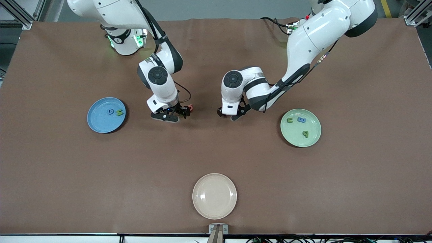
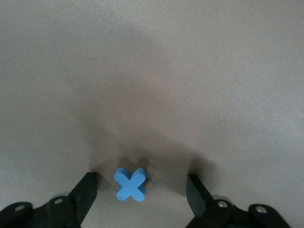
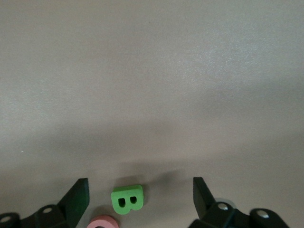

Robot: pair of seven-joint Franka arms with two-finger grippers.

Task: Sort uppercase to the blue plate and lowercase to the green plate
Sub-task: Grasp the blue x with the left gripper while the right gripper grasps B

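The blue plate (image 1: 98, 123) holds a blue G (image 1: 110, 111) and a green S (image 1: 119, 113). The green plate (image 1: 293, 135) holds a green n (image 1: 290, 119), a blue m (image 1: 301, 119) and a green q (image 1: 305, 134). My right gripper (image 1: 178, 113) is low over the table, open, with the green B (image 3: 127, 198) between its fingers (image 3: 80, 192), untouched. The red round letter (image 1: 190, 108) lies beside the B and also shows in the right wrist view (image 3: 102, 222). My left gripper (image 1: 228, 115) is low and open, and the blue x (image 2: 130, 184) lies between its fingers (image 2: 85, 192), apart from both.
An empty cream plate (image 1: 214, 195) sits near the table's front edge, nearest the front camera. The two grippers are close together at mid-table, between the blue plate and the green plate. Brown mat covers the table.
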